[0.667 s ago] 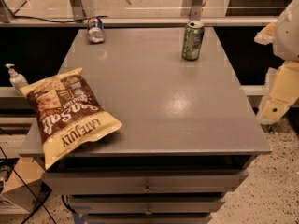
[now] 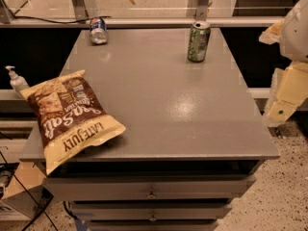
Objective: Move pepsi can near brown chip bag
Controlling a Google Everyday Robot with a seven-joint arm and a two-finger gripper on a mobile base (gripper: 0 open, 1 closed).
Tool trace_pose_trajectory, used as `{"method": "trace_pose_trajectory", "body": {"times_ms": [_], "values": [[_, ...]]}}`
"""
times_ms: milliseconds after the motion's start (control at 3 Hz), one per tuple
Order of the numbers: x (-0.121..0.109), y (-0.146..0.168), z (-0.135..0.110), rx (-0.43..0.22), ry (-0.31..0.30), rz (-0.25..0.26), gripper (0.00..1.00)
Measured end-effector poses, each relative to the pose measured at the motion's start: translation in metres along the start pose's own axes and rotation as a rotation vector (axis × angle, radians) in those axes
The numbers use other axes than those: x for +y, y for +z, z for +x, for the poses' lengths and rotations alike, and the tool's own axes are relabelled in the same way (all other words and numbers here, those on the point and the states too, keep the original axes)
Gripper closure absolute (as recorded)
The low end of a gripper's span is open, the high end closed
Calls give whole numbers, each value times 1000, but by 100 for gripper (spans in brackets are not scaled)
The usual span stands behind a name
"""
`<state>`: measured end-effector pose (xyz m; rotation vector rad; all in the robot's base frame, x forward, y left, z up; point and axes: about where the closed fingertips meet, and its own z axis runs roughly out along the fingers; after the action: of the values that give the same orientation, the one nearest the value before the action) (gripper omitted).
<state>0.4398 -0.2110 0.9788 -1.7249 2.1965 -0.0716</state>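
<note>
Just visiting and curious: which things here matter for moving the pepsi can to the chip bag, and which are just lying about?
For the job:
pepsi can, back left
brown chip bag, front left
gripper, off to the right

Lying about:
green can, back right
pump bottle, far left

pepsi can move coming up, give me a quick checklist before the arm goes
1. Small blue pepsi can found, at the far left edge of the grey table: ok.
2. Large dark brown chip bag in view, lying at the near left corner and overhanging the edge: ok.
3. Nothing on the tabletop between can and bag: ok.
4. Green can stands at the far right, off that path: ok.
5. Gripper over the pepsi can: not ok, it is beyond the table's right edge.
6. Pepsi can upright or lying: cannot tell.
</note>
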Motion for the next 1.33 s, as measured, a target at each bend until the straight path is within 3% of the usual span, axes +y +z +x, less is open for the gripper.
{"method": "trace_pose_trajectory", "body": {"times_ms": [333, 667, 1000, 1333], "values": [[0, 13, -29, -95, -56, -26, 0], [-4, 39, -69, -234, -89, -66, 0], [-3, 40, -76, -255, -89, -71, 0], [-4, 48, -73, -258, -42, -72, 0]]}}
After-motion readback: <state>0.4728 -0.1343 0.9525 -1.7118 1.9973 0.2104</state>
